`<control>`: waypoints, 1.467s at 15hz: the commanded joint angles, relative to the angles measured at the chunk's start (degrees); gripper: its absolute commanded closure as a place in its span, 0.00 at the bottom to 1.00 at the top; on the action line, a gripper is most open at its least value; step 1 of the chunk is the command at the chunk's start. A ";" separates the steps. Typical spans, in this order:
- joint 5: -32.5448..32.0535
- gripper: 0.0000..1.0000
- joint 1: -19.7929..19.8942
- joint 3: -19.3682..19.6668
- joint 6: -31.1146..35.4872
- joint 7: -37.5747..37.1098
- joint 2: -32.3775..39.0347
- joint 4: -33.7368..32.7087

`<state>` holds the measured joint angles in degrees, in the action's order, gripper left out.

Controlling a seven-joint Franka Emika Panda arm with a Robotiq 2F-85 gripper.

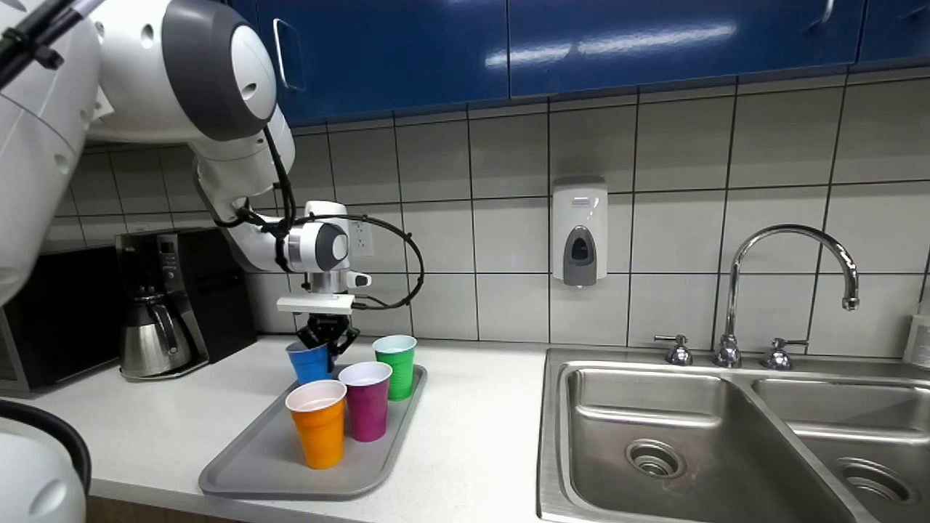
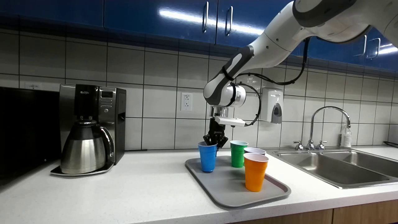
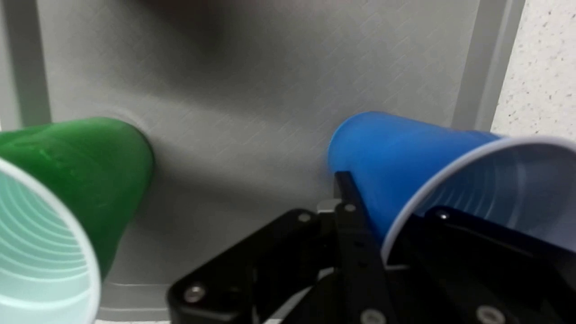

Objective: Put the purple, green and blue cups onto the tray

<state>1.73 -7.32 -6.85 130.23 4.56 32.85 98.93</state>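
We have the gripper astride the rim of the blue cup, one finger inside the mouth and one along the outside, pinching the cup's side between them; the inner tip is hidden. That cup is upright, over the far end of the grey tray, though we cannot tell whether its base bears on it. At the same end, across a gap from the outer finger, the green cup stands on the tray. Toward the counter's front come the purple cup and the orange cup, close neighbours, the orange foremost; in an exterior view it hides most of the purple. Well to one side on the countertop we see the coffee maker; to the other, the sink and faucet. Behind, the tiled wall carries an outlet and a soap dispenser, with blue cabinets above.
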 commanded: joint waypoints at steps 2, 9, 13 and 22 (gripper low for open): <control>1.28 0.72 1.31 -0.98 -1.41 2.25 -2.56 2.56; 0.60 0.22 1.10 -1.09 -1.99 3.72 -4.22 3.88; -0.32 0.00 0.90 -0.74 -1.92 4.79 -8.08 5.80; -3.47 0.00 0.49 0.00 -1.15 5.64 -16.53 12.16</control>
<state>-0.42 -7.31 -6.75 129.52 9.06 20.21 107.03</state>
